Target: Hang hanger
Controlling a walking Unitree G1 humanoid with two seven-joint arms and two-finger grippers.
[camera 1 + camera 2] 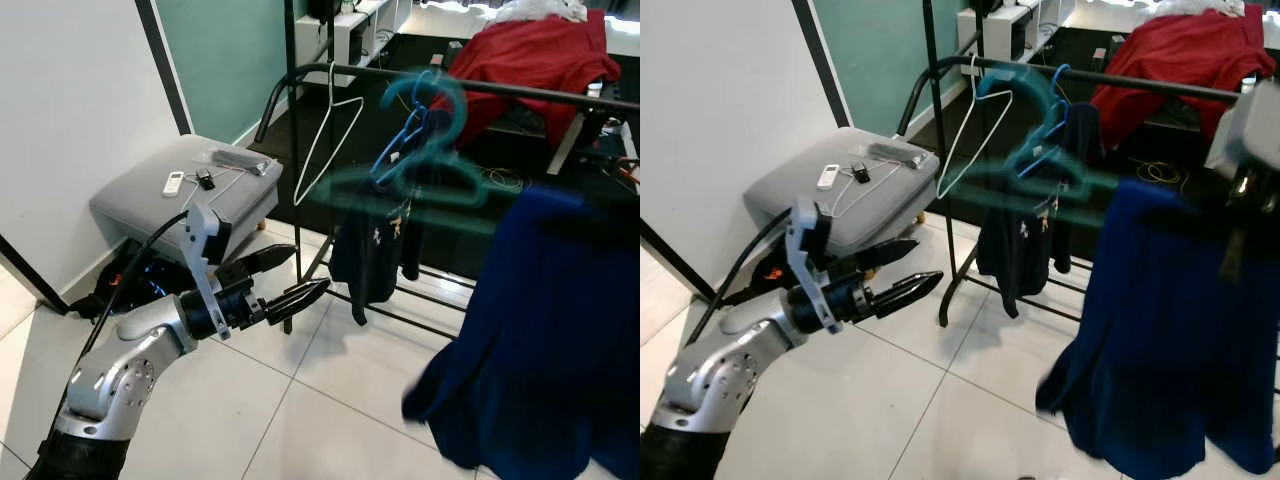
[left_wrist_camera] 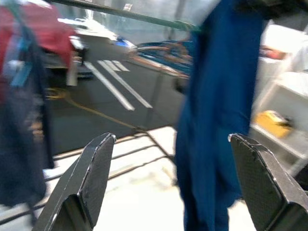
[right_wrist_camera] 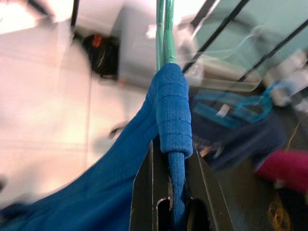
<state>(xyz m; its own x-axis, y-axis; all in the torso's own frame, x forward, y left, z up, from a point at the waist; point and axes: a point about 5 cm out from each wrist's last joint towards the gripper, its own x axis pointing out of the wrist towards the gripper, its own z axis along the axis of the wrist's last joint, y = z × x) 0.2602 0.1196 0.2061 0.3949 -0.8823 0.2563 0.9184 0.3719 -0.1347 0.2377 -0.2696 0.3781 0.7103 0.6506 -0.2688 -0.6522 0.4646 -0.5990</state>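
Three hangers by the one clothes rail [image 1: 520, 92]: a white wire hanger [image 1: 330, 130], a blue hanger [image 1: 405, 135], a teal hanger [image 1: 420, 180]. Two dark garments: a black garment [image 1: 370, 250], a blue garment [image 1: 550, 330]. One red cloth [image 1: 545, 50] far right. One grey ottoman [image 1: 150, 195] left

- A lived-in room of a home is showing here, with pale floor tiles [image 1: 300, 400] and a teal wall [image 1: 220, 50]
- A black garment rail [image 1: 480, 85] is carrying hangers and dark clothes
- A grey padded stool [image 1: 150, 200] is sitting by the white wall, holding a remote control [image 1: 174, 182]
- A red cloth [image 1: 540, 50] is lying heaped over furniture behind the rail
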